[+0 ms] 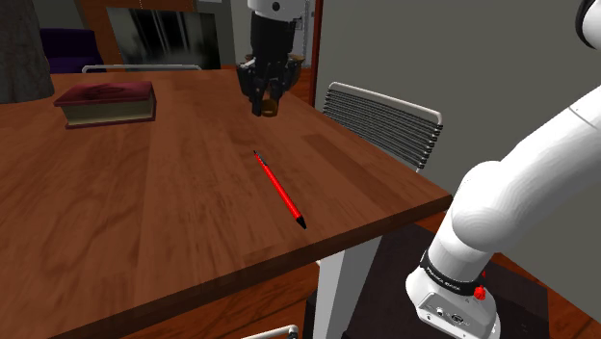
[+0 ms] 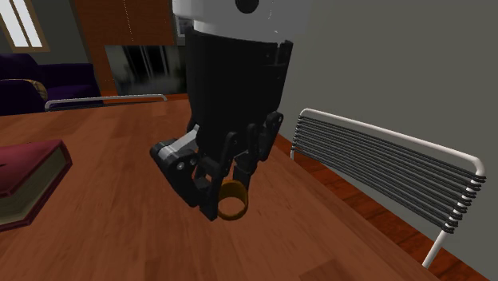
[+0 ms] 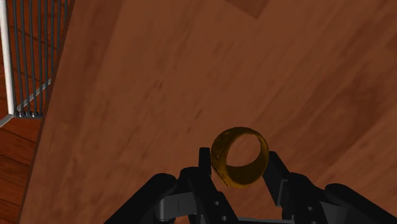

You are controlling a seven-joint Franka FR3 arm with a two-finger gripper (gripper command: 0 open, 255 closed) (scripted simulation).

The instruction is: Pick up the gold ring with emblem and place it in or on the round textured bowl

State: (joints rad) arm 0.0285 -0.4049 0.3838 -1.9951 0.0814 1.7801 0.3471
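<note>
Shoulder view: black tool [image 1: 267, 101] hangs over the far part of the wooden table [image 1: 173, 212], near the edge at that view's right. Tool is clamped on the gold ring [image 1: 271, 108], which sits at the fingertips. Ring looks lifted clear of the tabletop. Red pen [image 1: 280, 190] lies flat mid-table, well apart from the tool and nearer the camera, its dark tip toward the near edge. Dark red closed book [image 1: 106, 102] lies flat toward that view's left, well apart from the pen and the tool. White wire-back chair [image 1: 385, 120] stands just off the table's edge at that view's right. White arm [image 1: 520, 193] rises from the lower right.

Second exterior view: close on the tool [image 2: 227, 199], pointing down. Ring [image 2: 231, 192] is pinched at the tips, its opening roughly toward the camera, wood below it. Book [image 2: 24, 180] at that view's left, chair [image 2: 383, 172] at its right, purple sofa [image 2: 48, 80] behind the table.

Wrist view: both fingers [image 3: 205, 167] press on the ring [image 3: 240, 179], one on each side of the band. Jaws are narrow, just the ring's width apart. Table grain [image 3: 159, 83] shows through the ring's hole. Outer face of the band looks mottled; cannot make out an emblem. Chair bars [image 3: 25, 57] show past the table edge.
</note>
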